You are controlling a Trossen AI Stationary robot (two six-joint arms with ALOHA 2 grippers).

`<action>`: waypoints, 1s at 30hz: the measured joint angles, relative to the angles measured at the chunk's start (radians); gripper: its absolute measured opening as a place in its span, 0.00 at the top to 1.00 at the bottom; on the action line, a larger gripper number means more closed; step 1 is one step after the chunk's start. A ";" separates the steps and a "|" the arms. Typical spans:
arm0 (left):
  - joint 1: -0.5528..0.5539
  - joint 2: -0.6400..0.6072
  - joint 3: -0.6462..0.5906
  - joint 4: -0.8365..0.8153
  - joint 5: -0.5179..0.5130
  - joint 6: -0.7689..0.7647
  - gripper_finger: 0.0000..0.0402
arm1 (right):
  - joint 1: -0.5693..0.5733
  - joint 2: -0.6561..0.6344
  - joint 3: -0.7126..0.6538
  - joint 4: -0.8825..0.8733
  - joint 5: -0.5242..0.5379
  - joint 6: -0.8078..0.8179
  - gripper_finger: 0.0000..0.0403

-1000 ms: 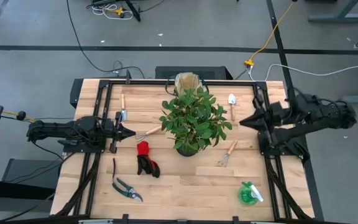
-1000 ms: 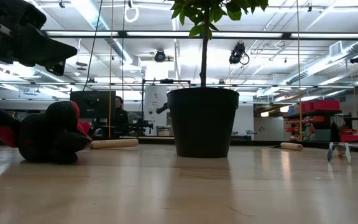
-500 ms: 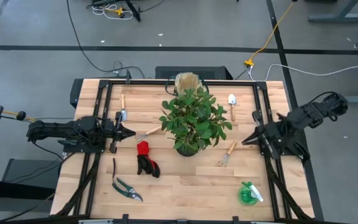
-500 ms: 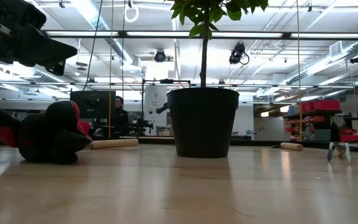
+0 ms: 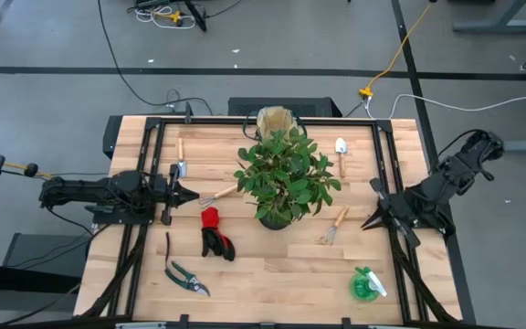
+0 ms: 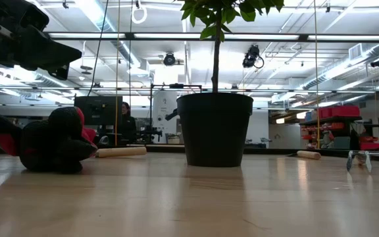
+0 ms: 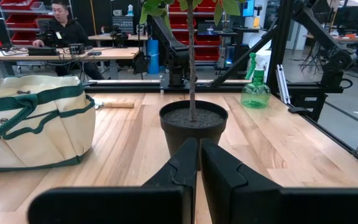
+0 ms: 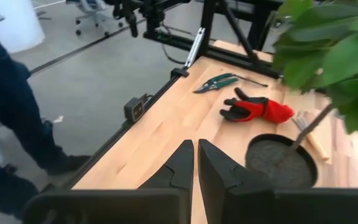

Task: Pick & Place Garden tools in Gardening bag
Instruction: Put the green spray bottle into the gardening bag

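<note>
Both pincers were pressed together and empty, the left pincer (image 5: 193, 194) at the worktop's left edge, the right pincer (image 5: 365, 225) at its right edge. Judging from that, the right one should spread before descending on the nearby wooden-handled metal hand rake (image 5: 332, 227).

Bright, even overhead ceiling light, soft faint shadows, some tabletop (image 6: 189, 197) glare, possibly slight blur in right wrist view.

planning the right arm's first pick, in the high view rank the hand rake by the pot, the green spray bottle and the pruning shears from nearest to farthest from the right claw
From the right claw:
1. Hand rake, just beside it, toward the plant pot.
2. Green spray bottle, at the table's near right corner.
3. Pruning shears, across the table on the left arm's side.
</note>
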 joint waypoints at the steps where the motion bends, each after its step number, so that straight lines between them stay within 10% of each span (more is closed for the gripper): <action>1: 0.000 0.000 0.000 0.000 0.000 0.000 0.94 | 0.008 0.005 0.000 0.000 0.000 0.000 0.94; 30: 0.000 0.000 0.000 0.000 0.000 0.000 0.94 | 0.054 0.092 0.000 -0.081 -0.054 0.098 0.94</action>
